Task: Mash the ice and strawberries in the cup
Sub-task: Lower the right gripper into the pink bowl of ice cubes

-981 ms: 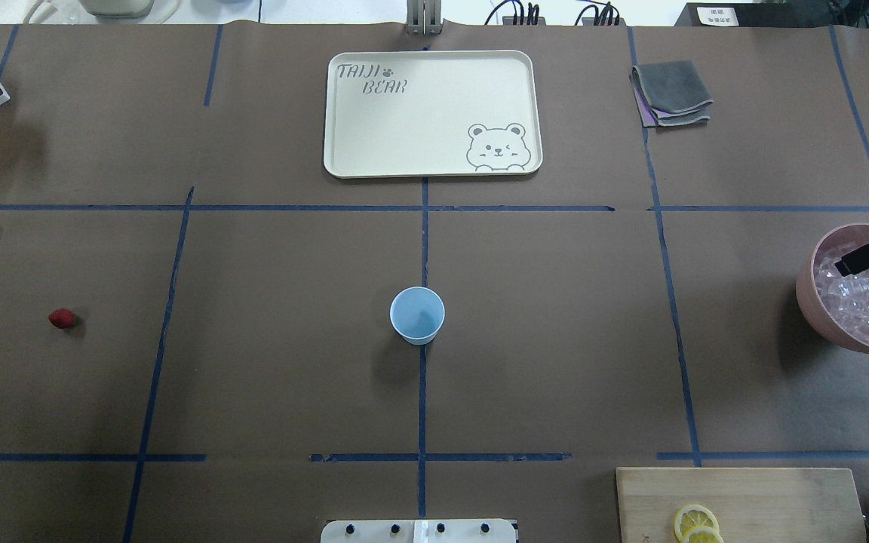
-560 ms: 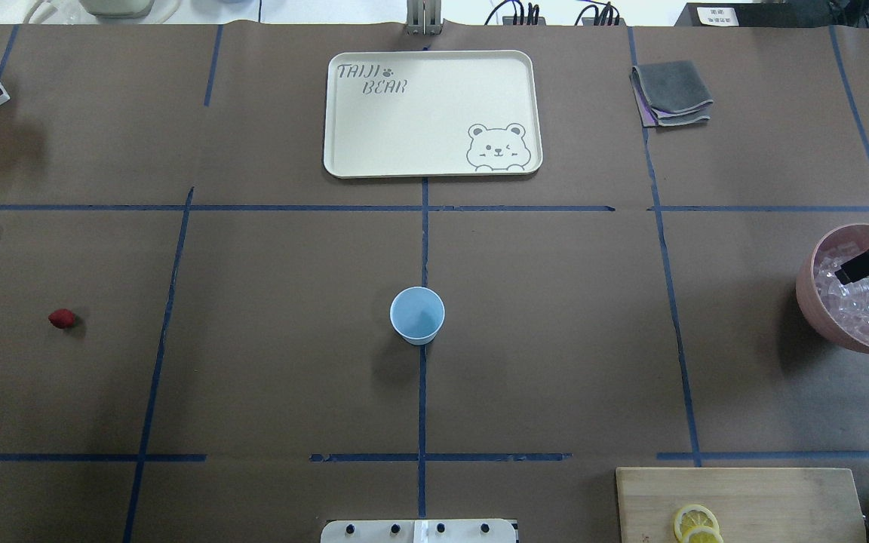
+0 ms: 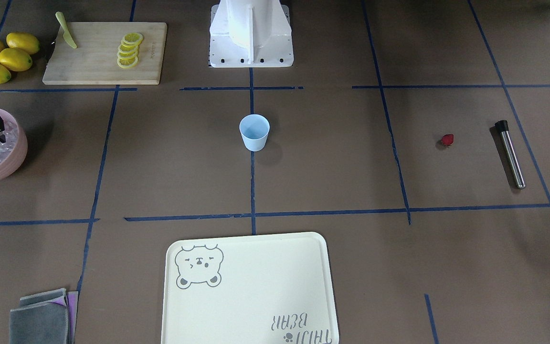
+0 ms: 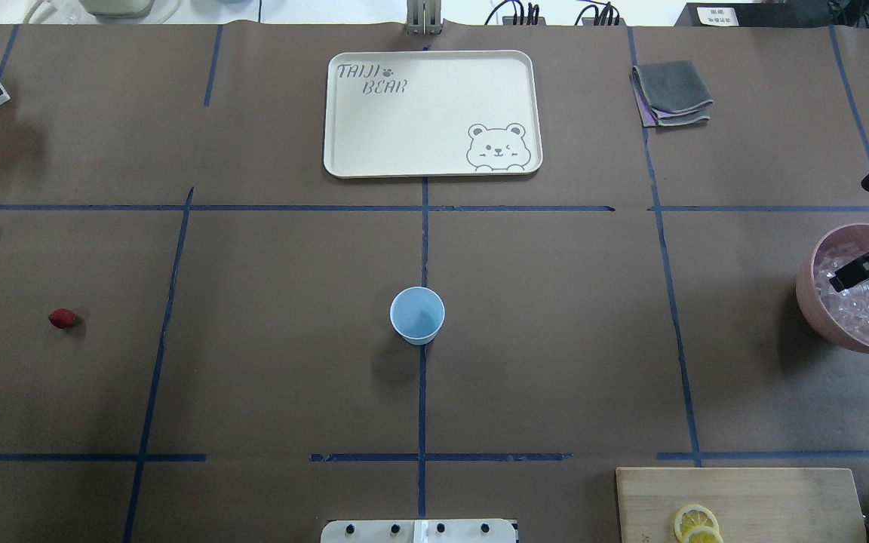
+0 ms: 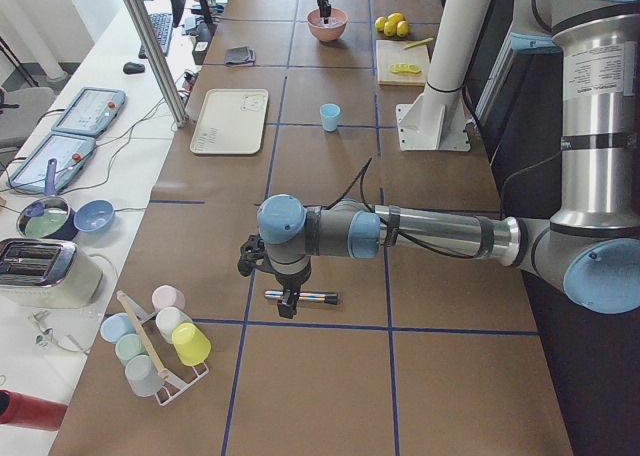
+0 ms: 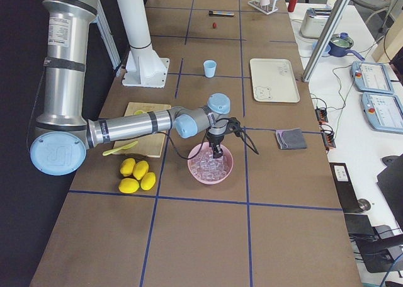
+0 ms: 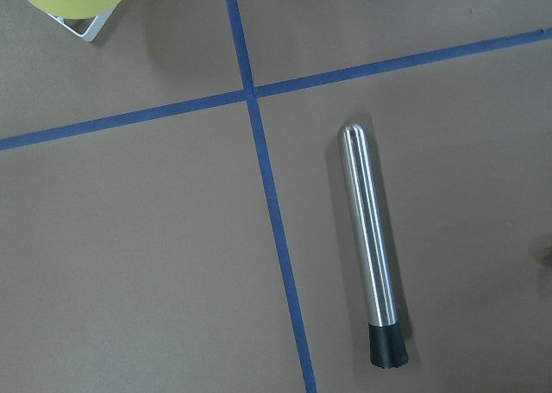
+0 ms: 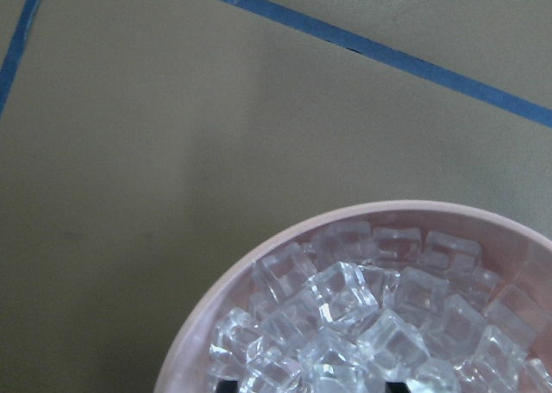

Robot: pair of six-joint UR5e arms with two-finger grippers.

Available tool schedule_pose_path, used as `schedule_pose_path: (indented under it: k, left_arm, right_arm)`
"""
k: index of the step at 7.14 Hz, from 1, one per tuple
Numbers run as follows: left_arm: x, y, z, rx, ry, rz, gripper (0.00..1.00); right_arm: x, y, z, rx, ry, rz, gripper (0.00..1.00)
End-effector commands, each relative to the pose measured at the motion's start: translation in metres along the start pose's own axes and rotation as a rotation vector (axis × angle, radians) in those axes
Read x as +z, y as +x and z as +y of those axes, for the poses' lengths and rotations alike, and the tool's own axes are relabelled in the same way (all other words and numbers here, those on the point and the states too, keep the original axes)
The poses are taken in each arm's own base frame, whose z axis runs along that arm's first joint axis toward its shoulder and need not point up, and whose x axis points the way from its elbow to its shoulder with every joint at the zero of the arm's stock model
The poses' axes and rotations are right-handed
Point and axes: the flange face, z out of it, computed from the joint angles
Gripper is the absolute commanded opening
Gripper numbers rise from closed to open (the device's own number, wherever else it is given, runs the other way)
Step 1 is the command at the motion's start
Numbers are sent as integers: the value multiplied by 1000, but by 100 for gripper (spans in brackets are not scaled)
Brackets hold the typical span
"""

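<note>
Where the surface [image 4: 291,377] lies nearest the robot's base, a wooden cutting board [image 4: 766,490] with lemon slices [image 4: 695,520] is seen on the right side, with whole lemons [image 3: 10,57] just beside it. Further out, the pale blue cup [image 4: 417,315] is stood upright on the centre tape line. On the same row, the strawberry [image 4: 62,318] is found far to the left, well apart from the cup. A steel muddler [image 7: 369,238] is laid flat near the strawberry, closer to the surface's left edge. The left tool [image 5: 288,304] is held above the muddler; how far it is opened cannot be told. At the right edge, the pink bowl [image 4: 808,302] is filled with the ice [image 8: 345,315]. The right tool [image 6: 218,151] is pointed down into the bowl, its fingertips spread apart with cubes between them and nothing seen gripped. Furthest out, a cream bear tray [image 4: 434,113] and a folded grey cloth [image 4: 672,92] are laid.
</note>
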Motion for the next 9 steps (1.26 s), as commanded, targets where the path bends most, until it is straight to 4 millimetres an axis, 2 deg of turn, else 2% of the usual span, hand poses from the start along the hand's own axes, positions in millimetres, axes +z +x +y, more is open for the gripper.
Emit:
schedule_pose_path:
  k: [1, 3, 7, 9]
  left_arm:
    - [0, 0, 0, -1, 1, -1, 100]
    - [0, 0, 0, 0, 0, 1, 100]
    - [0, 0, 0, 0, 0, 1, 100]
    - [0, 0, 0, 0, 0, 1, 100]
  right_arm:
    - [6, 0, 5, 0, -17, 1, 63]
    - [11, 7, 16, 5, -30, 11, 62]
    - [13, 4, 15, 7, -34, 12, 59]
    - [21, 7, 15, 8, -47, 15, 58]
